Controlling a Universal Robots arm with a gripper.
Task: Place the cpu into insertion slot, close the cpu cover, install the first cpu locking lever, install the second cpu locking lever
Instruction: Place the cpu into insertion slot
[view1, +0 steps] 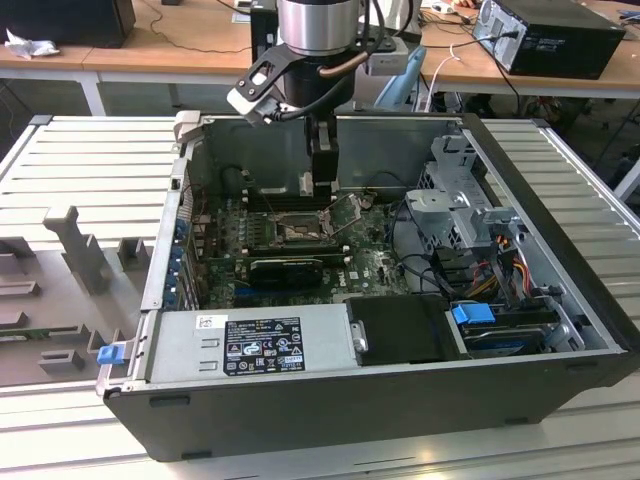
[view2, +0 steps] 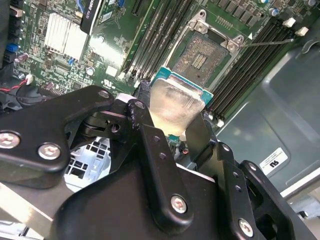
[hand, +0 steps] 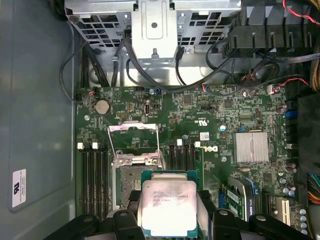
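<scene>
My gripper (view1: 322, 190) reaches down into the open computer case above the green motherboard (view1: 370, 265). It is shut on the cpu (hand: 167, 207), a pale silver square chip clamped between the black fingers (view2: 145, 130) and held level above the board. The insertion slot (hand: 126, 182) lies just beside and below the chip, its black pin field bare (view2: 201, 56). The cpu cover (hand: 134, 131) stands swung open at the slot's far edge. A thin locking lever (view2: 265, 43) sticks out sideways, raised off the board.
Memory slots (hand: 92, 175) flank the socket on both sides. A finned heatsink (hand: 251, 146) and a long black card (view1: 285, 268) sit nearby. The drive cage (view1: 455, 205) with cables and the power supply (view1: 255, 345) border the board inside the case walls.
</scene>
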